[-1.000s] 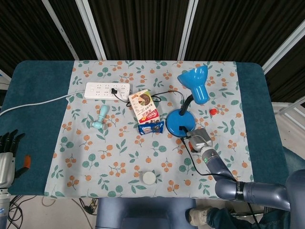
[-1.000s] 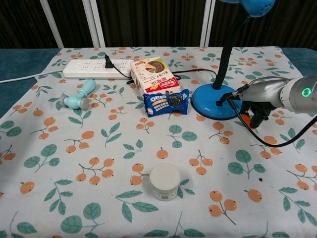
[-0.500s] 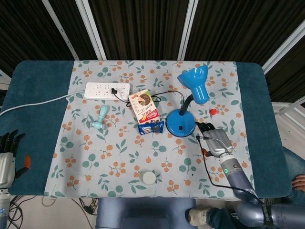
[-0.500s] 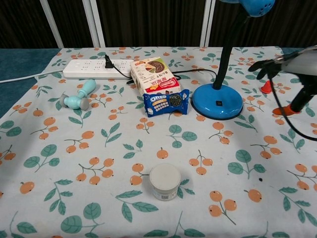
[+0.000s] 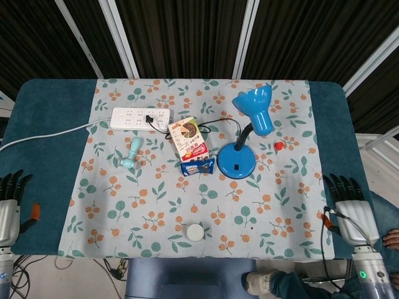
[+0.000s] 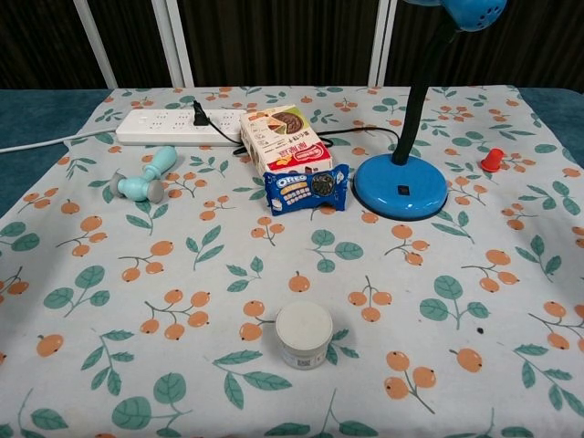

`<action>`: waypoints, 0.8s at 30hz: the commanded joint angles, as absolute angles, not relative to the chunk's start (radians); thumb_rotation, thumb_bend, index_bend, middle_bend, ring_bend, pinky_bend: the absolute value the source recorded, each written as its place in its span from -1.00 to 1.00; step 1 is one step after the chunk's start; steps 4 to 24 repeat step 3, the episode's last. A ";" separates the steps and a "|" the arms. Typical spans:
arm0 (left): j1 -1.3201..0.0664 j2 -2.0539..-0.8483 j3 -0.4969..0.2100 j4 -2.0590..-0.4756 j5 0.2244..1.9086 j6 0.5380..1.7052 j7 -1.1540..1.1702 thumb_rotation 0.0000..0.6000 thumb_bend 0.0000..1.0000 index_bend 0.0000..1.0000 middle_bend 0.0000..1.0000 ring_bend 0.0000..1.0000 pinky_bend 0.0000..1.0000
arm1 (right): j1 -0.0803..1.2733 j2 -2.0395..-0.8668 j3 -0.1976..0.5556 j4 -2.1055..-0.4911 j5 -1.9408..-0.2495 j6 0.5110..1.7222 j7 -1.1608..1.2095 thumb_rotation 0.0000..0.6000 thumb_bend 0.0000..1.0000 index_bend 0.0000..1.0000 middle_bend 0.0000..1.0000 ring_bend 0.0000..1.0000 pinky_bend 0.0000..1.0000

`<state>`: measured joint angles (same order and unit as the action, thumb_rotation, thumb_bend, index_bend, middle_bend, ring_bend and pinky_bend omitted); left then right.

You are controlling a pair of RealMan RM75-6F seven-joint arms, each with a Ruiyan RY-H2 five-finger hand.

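My right hand (image 5: pixel 350 208) hovers at the table's near right corner with its fingers spread and nothing in it; the chest view does not show it. My left hand (image 5: pixel 10 204) stays at the near left edge, fingers apart and empty. A blue desk lamp (image 5: pixel 239 161) (image 6: pixel 401 186) stands right of centre, its cord plugged into a white power strip (image 5: pixel 140 118) (image 6: pixel 181 127). Beside the lamp's base lie a blue Oreo pack (image 5: pixel 197 166) (image 6: pixel 306 188) and a white-and-red snack box (image 5: pixel 188 139) (image 6: pixel 284 138).
A teal toy hammer (image 5: pixel 130 153) (image 6: pixel 146 176) lies at the left. Near the front edge stands a small white jar (image 5: pixel 195 232) (image 6: pixel 304 334). A small red object (image 5: pixel 278 146) (image 6: pixel 493 160) sits right of the lamp. The floral cloth (image 5: pixel 156 205) covers the blue table.
My right hand has drawn back from the lamp's base, moving right and toward me to the near right corner. It has left the chest view. The left hand has not moved.
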<state>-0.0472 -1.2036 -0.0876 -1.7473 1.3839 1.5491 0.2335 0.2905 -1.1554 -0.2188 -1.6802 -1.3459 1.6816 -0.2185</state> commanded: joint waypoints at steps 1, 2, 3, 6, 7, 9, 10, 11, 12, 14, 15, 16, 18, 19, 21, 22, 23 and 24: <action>-0.048 -1.204 -0.087 -1.747 1.386 1.549 0.235 1.00 -0.05 -0.72 -0.92 -0.94 -0.90 | 0.214 -1.164 -0.232 -1.586 -1.401 1.732 -0.143 1.00 -0.41 -0.96 -0.84 -0.88 -1.00; -0.048 -1.204 -0.087 -1.746 1.386 1.549 0.236 1.00 -0.05 -0.72 -0.92 -0.94 -0.90 | 0.211 -1.161 -0.227 -1.579 -1.404 1.732 -0.141 1.00 -0.41 -0.96 -0.84 -0.88 -1.00; -0.048 -1.204 -0.087 -1.746 1.386 1.549 0.235 1.00 -0.05 -0.72 -0.92 -0.94 -0.90 | 0.206 -1.160 -0.218 -1.572 -1.403 1.736 -0.143 1.00 -0.41 -0.96 -0.84 -0.88 -1.00; -0.048 -1.204 -0.087 -1.746 1.386 1.549 0.235 1.00 -0.05 -0.72 -0.92 -0.94 -0.90 | 0.206 -1.160 -0.218 -1.572 -1.403 1.736 -0.143 1.00 -0.41 -0.96 -0.84 -0.88 -1.00; -0.048 -1.204 -0.087 -1.746 1.386 1.549 0.235 1.00 -0.05 -0.72 -0.92 -0.94 -0.90 | 0.206 -1.160 -0.218 -1.572 -1.403 1.736 -0.143 1.00 -0.41 -0.96 -0.84 -0.88 -1.00; -0.048 -1.204 -0.087 -1.746 1.386 1.549 0.235 1.00 -0.05 -0.72 -0.92 -0.94 -0.90 | 0.206 -1.160 -0.218 -1.572 -1.403 1.736 -0.143 1.00 -0.41 -0.96 -0.84 -0.88 -1.00; -0.048 -1.204 -0.087 -1.746 1.386 1.549 0.235 1.00 -0.05 -0.72 -0.92 -0.94 -0.90 | 0.206 -1.160 -0.218 -1.572 -1.403 1.736 -0.143 1.00 -0.41 -0.96 -0.84 -0.88 -1.00; -0.048 -1.204 -0.087 -1.746 1.386 1.549 0.235 1.00 -0.05 -0.72 -0.92 -0.94 -0.90 | 0.206 -1.160 -0.218 -1.572 -1.403 1.736 -0.143 1.00 -0.41 -0.96 -0.84 -0.88 -1.00; -0.048 -1.204 -0.087 -1.746 1.386 1.549 0.235 1.00 -0.05 -0.72 -0.92 -0.94 -0.90 | 0.206 -1.160 -0.218 -1.572 -1.403 1.736 -0.143 1.00 -0.41 -0.96 -0.84 -0.88 -1.00; -0.048 -1.204 -0.087 -1.746 1.386 1.549 0.235 1.00 -0.05 -0.72 -0.92 -0.94 -0.90 | 0.206 -1.160 -0.218 -1.572 -1.403 1.736 -0.143 1.00 -0.41 -0.96 -0.84 -0.88 -1.00; -0.048 -1.204 -0.087 -1.746 1.386 1.549 0.235 1.00 -0.05 -0.72 -0.92 -0.94 -0.90 | 0.206 -1.160 -0.218 -1.572 -1.403 1.736 -0.143 1.00 -0.41 -0.96 -0.84 -0.88 -1.00; -0.048 -1.204 -0.087 -1.746 1.386 1.549 0.235 1.00 -0.05 -0.72 -0.92 -0.94 -0.90 | 0.206 -1.160 -0.218 -1.572 -1.403 1.736 -0.143 1.00 -0.41 -0.96 -0.84 -0.88 -1.00; -0.048 -1.204 -0.087 -1.746 1.386 1.549 0.235 1.00 -0.05 -0.72 -0.92 -0.94 -0.90 | 0.206 -1.160 -0.218 -1.572 -1.403 1.736 -0.143 1.00 -0.41 -0.96 -0.84 -0.88 -1.00; -0.048 -1.204 -0.087 -1.746 1.386 1.549 0.235 1.00 -0.05 -0.72 -0.92 -0.94 -0.90 | 0.206 -1.160 -0.218 -1.572 -1.403 1.736 -0.143 1.00 -0.41 -0.96 -0.84 -0.88 -1.00; -0.048 -1.204 -0.087 -1.746 1.386 1.549 0.235 1.00 -0.05 -0.72 -0.92 -0.94 -0.90 | 0.206 -1.160 -0.218 -1.572 -1.403 1.736 -0.143 1.00 -0.41 -0.96 -0.84 -0.88 -1.00; -0.048 -1.204 -0.087 -1.746 1.386 1.549 0.235 1.00 -0.05 -0.72 -0.92 -0.94 -0.90 | 0.206 -1.160 -0.218 -1.572 -1.403 1.736 -0.143 1.00 -0.41 -0.96 -0.84 -0.88 -1.00; -0.048 -1.204 -0.087 -1.746 1.386 1.549 0.235 1.00 -0.05 -0.72 -0.92 -0.94 -0.90 | 0.206 -1.160 -0.218 -1.572 -1.403 1.736 -0.143 1.00 -0.41 -0.96 -0.84 -0.88 -1.00; -0.048 -1.204 -0.087 -1.746 1.386 1.549 0.235 1.00 -0.05 -0.72 -0.92 -0.94 -0.90 | 0.206 -1.160 -0.218 -1.572 -1.403 1.736 -0.143 1.00 -0.41 -0.96 -0.84 -0.88 -1.00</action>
